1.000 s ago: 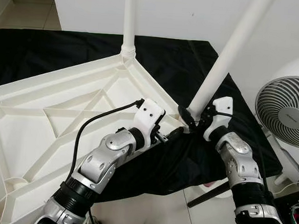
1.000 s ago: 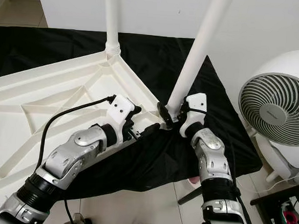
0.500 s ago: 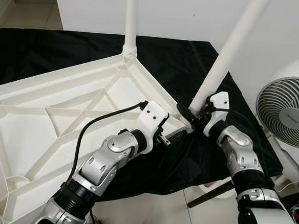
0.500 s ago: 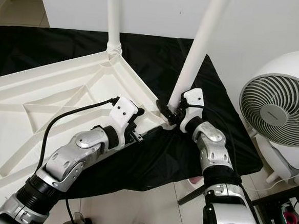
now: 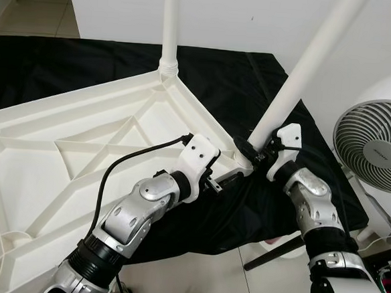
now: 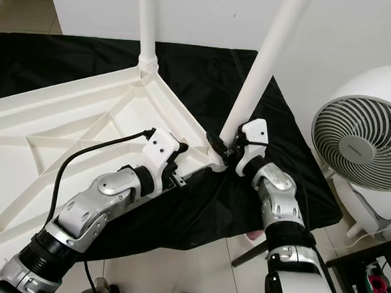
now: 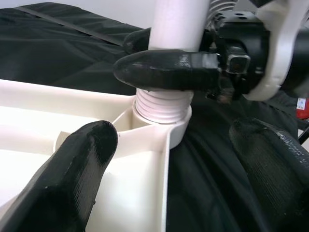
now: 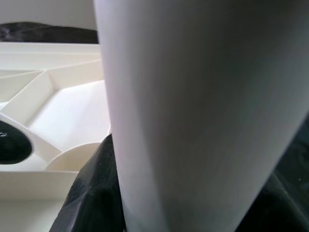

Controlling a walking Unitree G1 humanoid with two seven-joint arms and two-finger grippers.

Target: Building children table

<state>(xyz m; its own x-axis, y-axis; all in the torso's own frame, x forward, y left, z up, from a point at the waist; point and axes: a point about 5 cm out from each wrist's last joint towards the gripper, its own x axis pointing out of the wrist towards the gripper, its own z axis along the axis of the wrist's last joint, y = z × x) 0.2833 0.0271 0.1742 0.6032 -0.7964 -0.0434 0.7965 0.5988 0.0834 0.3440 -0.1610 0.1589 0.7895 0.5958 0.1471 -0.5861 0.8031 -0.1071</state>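
Observation:
The white table top [image 5: 81, 152] lies upside down on a black cloth [image 5: 74, 61]. One white leg [image 5: 170, 24] stands upright in its far corner. A second white leg [image 5: 301, 73] leans to the right, its threaded end [image 7: 161, 107] seated in the near right corner socket. My right gripper [image 5: 249, 150] is shut on this leg just above the threads, one finger [image 7: 164, 72] wrapping across it. My left gripper [image 7: 174, 150] is open, its fingers [image 7: 72, 179] astride the table's rim right below that corner. The leg [image 8: 193, 111] is seen very close in the right wrist view.
A white round fan [image 5: 377, 142] stands on the floor at the right, close to my right arm. A white wall runs behind the cloth. A dark bar [image 5: 275, 254] and a small pink item [image 5: 273, 241] lie on the tiles by the cloth's near edge.
The held leg has tipped slightly further to the right, with my right gripper staying shut at its base. My left gripper has stayed open at the corner rim.

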